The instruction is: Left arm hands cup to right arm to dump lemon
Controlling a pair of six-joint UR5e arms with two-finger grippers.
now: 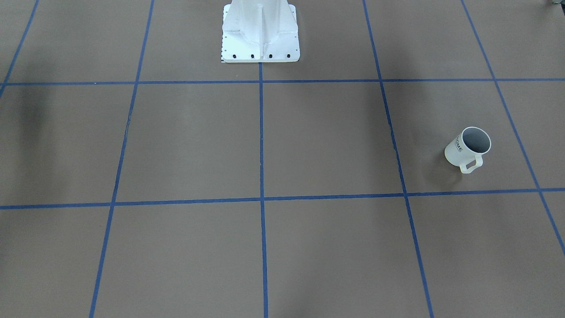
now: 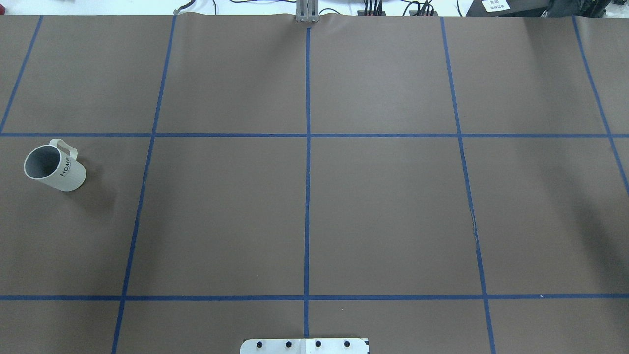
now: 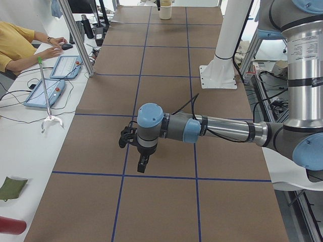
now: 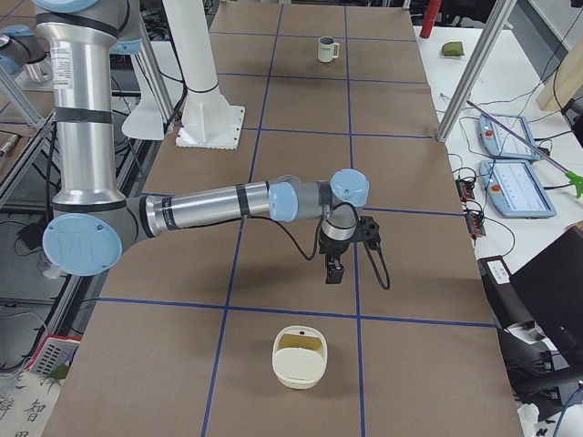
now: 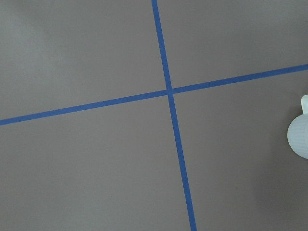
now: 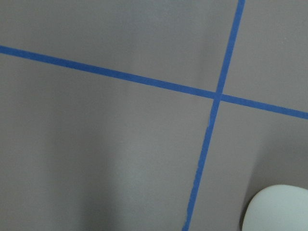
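Neither wrist view shows any fingers, and both arms lie outside the overhead and front views. The thick grey-and-silver left arm (image 3: 217, 130) and the slimmer silver-grey right arm (image 4: 209, 205) appear only from the sides. There the black left gripper (image 3: 143, 164) and the black right gripper (image 4: 334, 271) point down over the brown paper-covered table (image 2: 383, 216). I cannot tell how their jaws stand.

Each wrist view catches a pale rounded shape cut off by the frame edge.

The cream-white mug-shaped cup (image 2: 54, 169) stands upright near the table's edge on the robot's left, midway along it. Its squared handle (image 2: 66, 146) faces away from the robot, black "HOME" lettering runs down its side, and the inside is grey.

A cream rounded bowl (image 4: 300, 373) sits toward the opposite edge, holding a yellow-green patch (image 4: 301, 341) too small to identify.
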